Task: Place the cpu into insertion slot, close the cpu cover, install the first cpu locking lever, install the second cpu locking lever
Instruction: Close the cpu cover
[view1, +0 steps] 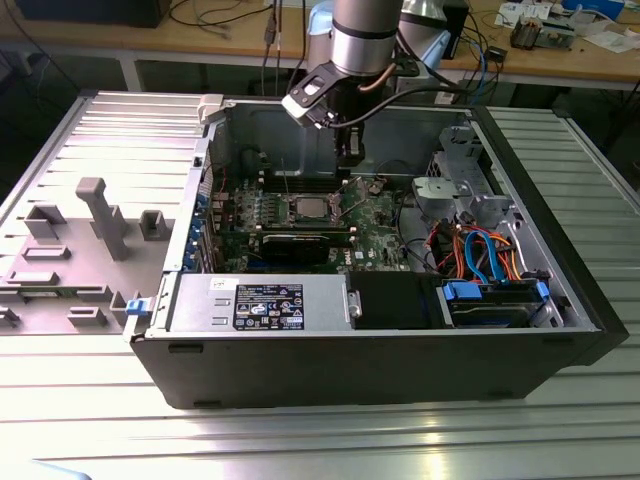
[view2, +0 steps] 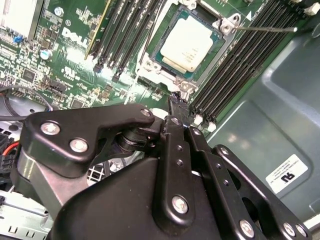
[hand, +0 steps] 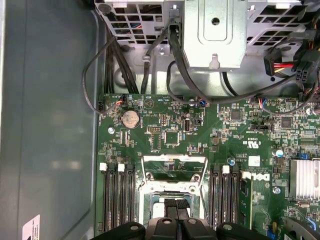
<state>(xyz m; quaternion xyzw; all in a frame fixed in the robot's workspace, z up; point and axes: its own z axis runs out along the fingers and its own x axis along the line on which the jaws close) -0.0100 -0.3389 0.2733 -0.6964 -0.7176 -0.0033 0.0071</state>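
silvery-tan on top, the cpu (view2: 186, 45) lies flat in the insertion slot (hand: 149, 199) on the green board (hand: 260, 165), near the middle of the open computer case (view1: 350, 362), which lies on its side on the ribbed metal table (view1: 300, 440). a thin silver frame, the cpu cover (view2: 216, 51), stands open beside the chip. i cannot tell whether the chip is pressed fully down. a thin wire lever (view2: 265, 29) sticks out from one corner of the slot, over the long black memory slots (view2: 250, 60).

the tool (view1: 350, 158) hangs from the arm inside the case, just above the board and right beside the slot on the exterior view's right. in both wrist views its black fingers (hand: 170, 206) are drawn together with nothing between them, and their tips sit at the slot's edge, apart from the chip.
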